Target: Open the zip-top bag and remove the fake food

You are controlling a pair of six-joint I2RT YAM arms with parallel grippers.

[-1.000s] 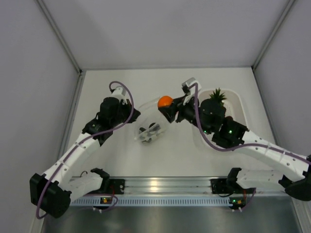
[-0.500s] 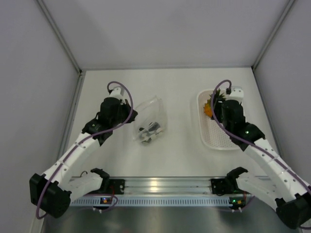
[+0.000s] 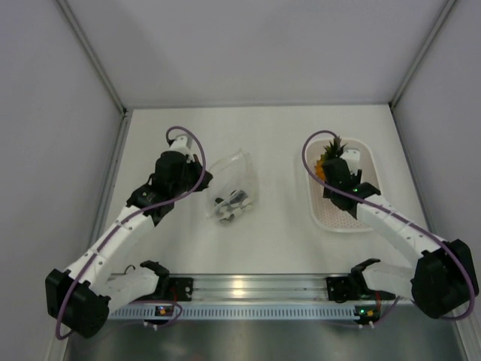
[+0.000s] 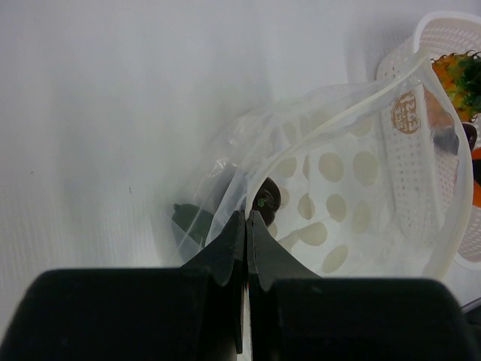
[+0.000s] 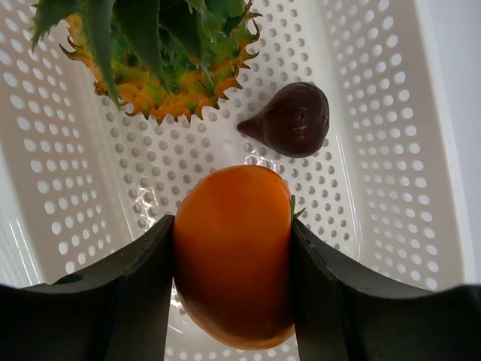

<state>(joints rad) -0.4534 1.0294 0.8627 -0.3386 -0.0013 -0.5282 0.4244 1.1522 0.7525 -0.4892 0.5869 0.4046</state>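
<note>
Got the left end effector (image 4: 246, 219) clenched on the rim of the zip-top bag (image 3: 234, 180), crumpled on the desk (image 3: 270, 248) mouth open, with a couple of dark fake food pieces (image 3: 229, 204) inside. Over on the right, seeing the right end effector (image 5: 231, 226) grasping the round orange fruit (image 5: 233, 293) over the white perforated basket (image 5: 391, 113), close to the pineapple (image 5: 161, 68) and a dark brown piece (image 5: 293, 120) sitting in there.

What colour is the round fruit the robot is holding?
The fruit is orange; the right wrist view shows it best.
</note>
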